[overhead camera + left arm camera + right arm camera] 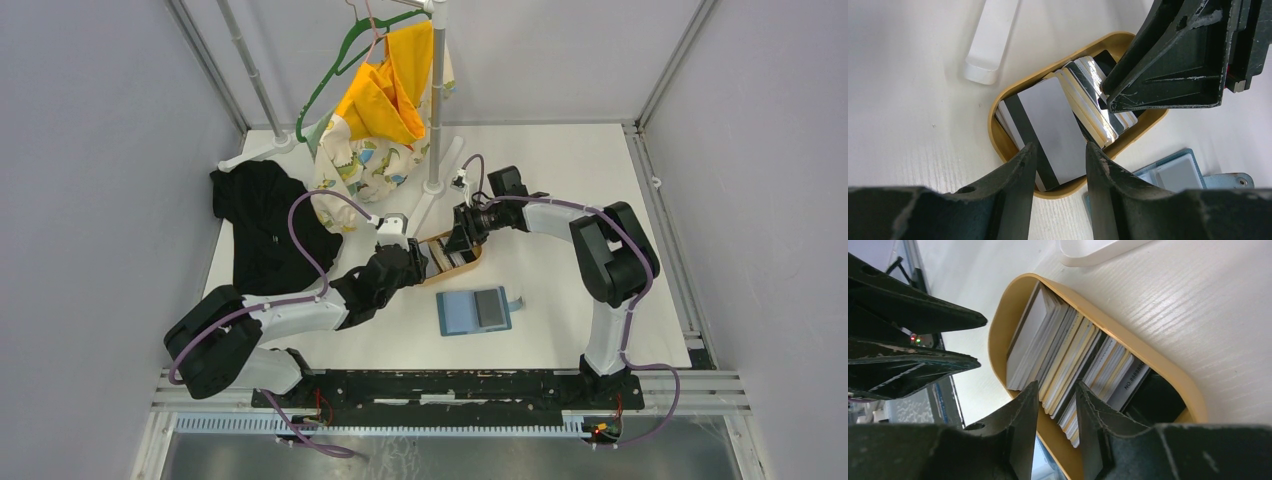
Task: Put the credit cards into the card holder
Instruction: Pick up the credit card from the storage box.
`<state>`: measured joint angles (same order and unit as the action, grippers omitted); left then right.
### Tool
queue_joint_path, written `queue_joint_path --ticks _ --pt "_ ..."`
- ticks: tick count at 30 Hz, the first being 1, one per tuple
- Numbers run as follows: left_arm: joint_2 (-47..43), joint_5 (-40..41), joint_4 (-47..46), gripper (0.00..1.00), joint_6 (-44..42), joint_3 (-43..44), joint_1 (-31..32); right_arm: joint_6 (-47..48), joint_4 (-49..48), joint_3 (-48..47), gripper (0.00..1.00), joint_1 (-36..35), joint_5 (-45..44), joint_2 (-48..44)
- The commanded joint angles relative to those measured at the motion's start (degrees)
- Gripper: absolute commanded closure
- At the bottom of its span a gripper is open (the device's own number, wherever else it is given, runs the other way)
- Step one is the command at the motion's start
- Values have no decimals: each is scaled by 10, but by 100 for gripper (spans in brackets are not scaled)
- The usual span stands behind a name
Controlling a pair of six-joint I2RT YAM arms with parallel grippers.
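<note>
tan tray (998, 335) packed with credit cards (1048, 115); left gripper (1059, 147), right gripper (1055, 387) crowd it.

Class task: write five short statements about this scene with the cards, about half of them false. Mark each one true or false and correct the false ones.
1. The credit cards sit in the oval wooden tray. True.
2. The card holder is folded shut. False: it lies open on the table, beside the tray.
3. The left hand and the right hand are both at the tray. True.
4. The yellow garment lies flat on the table. False: it hangs from the rack.
5. The black garment lies on the table. True.
</note>
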<state>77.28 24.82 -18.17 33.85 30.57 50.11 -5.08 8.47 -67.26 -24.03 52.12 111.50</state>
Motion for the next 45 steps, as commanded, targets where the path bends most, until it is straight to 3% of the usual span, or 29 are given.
queue_joint_path --ticks 1,10,25,37,45 --pt "-15 -2 -32 53 10 1 -3 16 11 -10 57 -6 -46 -9" --pt "-14 -2 -32 52 10 2 -3 28 37 -20 51 -14 -85 -1" --pt "-14 -3 -32 52 10 1 -3 -54 -43 9 54 -18 34 -4" --pt "-15 -3 -33 52 10 1 -2 -20 -7 4 52 -20 -52 1" --pt "-15 -3 -34 52 10 0 -3 -21 -10 1 51 -29 -35 8"
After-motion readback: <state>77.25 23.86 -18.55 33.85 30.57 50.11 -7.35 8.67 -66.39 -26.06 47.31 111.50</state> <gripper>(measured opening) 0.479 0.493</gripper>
